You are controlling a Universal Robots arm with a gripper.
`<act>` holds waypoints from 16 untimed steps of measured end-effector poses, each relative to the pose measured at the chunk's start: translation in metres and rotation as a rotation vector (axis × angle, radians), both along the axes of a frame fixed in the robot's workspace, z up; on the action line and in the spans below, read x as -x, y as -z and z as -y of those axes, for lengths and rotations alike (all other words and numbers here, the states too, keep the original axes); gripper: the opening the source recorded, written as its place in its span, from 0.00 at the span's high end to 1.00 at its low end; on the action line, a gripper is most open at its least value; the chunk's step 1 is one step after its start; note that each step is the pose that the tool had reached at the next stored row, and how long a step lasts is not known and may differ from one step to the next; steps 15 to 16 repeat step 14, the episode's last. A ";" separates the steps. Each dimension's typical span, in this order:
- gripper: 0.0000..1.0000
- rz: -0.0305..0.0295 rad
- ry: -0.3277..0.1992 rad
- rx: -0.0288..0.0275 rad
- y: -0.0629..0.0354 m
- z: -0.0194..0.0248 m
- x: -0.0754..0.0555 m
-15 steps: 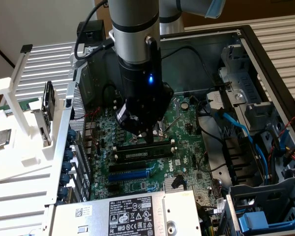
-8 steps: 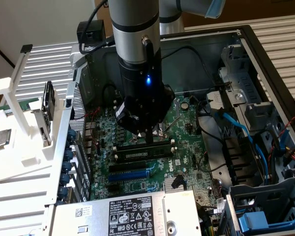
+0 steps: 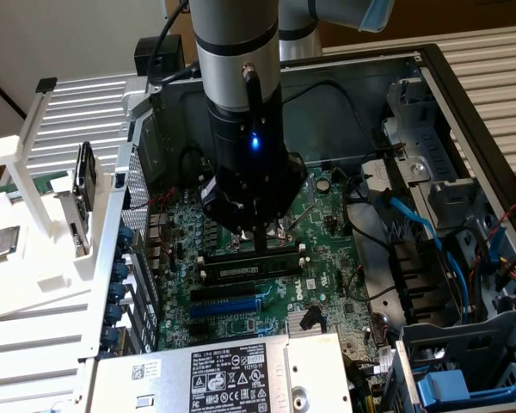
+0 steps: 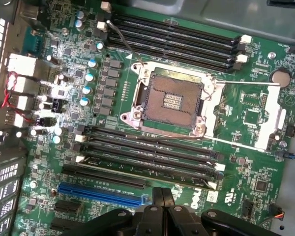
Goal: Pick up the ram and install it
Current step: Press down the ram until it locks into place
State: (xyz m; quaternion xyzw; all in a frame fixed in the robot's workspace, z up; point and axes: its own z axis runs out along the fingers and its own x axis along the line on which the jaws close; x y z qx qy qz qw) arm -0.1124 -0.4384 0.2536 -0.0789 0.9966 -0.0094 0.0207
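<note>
Your arm (image 3: pixel 241 77) stands over the open computer case (image 3: pixel 464 112), its gripper (image 3: pixel 265 241) lowered to the motherboard (image 3: pixel 322 258) with the fingers pressed together and nothing between them. In the exterior view the fingertips sit just above the ram (image 3: pixel 249 268), which stands upright in its slot at the gripper's 6 o'clock, label showing, parallel to the neighbouring black slots (image 3: pixel 228 297). In the wrist view the closed fingers (image 4: pixel 162 199) show just beside the same stick (image 4: pixel 147 164), seated in the bank of slots beside the empty socket (image 4: pixel 172 101), whose metal frame stands open. A blue slot (image 4: pixel 101 192) runs along the board next to that bank, and a second bank of black slots (image 4: pixel 172 42) lies on the socket's far side. At the exterior view's 9 o'clock a white rack (image 3: pixel 34 206) stands outside the case, with a silver chip (image 3: pixel 0 243) lying on it. Blue cables (image 3: pixel 421 228) trail through the case at 3 o'clock, and a labelled metal box (image 3: pixel 215 374) sits at 6 o'clock.
</note>
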 end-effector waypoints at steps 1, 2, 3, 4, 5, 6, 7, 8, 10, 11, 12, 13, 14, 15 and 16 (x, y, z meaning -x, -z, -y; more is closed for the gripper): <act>0.90 0.0000 0.015 0.0000 0.0000 0.0000 0.000; 0.90 0.0000 0.032 0.0000 0.0000 0.0000 0.000; 0.90 0.0000 0.048 0.0000 0.0000 0.0000 0.000; 0.90 0.0000 0.063 0.0000 0.0000 0.0000 0.000; 0.90 0.0000 0.078 0.0001 0.0000 0.0000 0.000; 0.90 0.0000 0.092 0.0000 0.0000 0.0000 0.000; 0.90 0.0000 0.106 0.0000 0.0000 0.0000 0.000; 0.90 0.0000 0.117 0.0000 0.0000 0.0000 0.000; 0.90 0.0000 0.119 0.0001 0.0000 0.0000 0.000; 0.90 0.0000 0.119 0.0000 0.0000 0.0000 0.000; 0.90 0.0000 0.119 0.0000 0.0000 0.0000 0.000; 0.90 0.0000 0.119 0.0001 0.0000 0.0000 0.000; 0.90 0.0000 0.119 0.0000 0.0000 0.0000 0.000; 0.90 0.0000 0.119 0.0000 0.0000 0.0000 0.000; 0.90 0.0000 0.119 0.0000 0.0000 0.0000 0.000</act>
